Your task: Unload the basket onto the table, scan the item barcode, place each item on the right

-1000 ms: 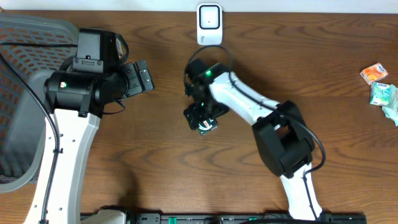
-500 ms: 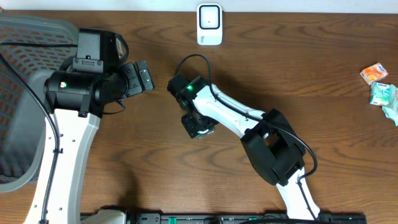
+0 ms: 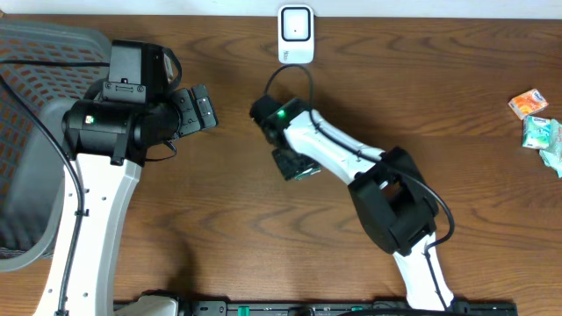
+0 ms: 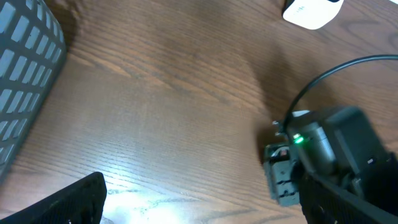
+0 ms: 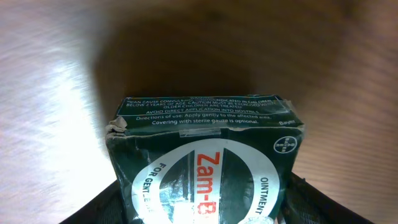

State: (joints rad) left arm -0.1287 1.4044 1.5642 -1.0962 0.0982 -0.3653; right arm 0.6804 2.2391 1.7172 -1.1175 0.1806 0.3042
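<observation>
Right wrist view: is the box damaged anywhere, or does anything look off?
Yes. The ointment box has a torn, crumpled upper-left corner, where the cardboard edge is frayed white. Otherwise its visible print looks intact.

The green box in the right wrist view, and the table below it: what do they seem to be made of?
The box looks like thin printed cardboard, slightly glossy: its top-left corner is frayed and shows a pale torn edge. The table seems to be wood or wood veneer with a smooth sheen: it shows brown grain lines and light reflections.
</observation>
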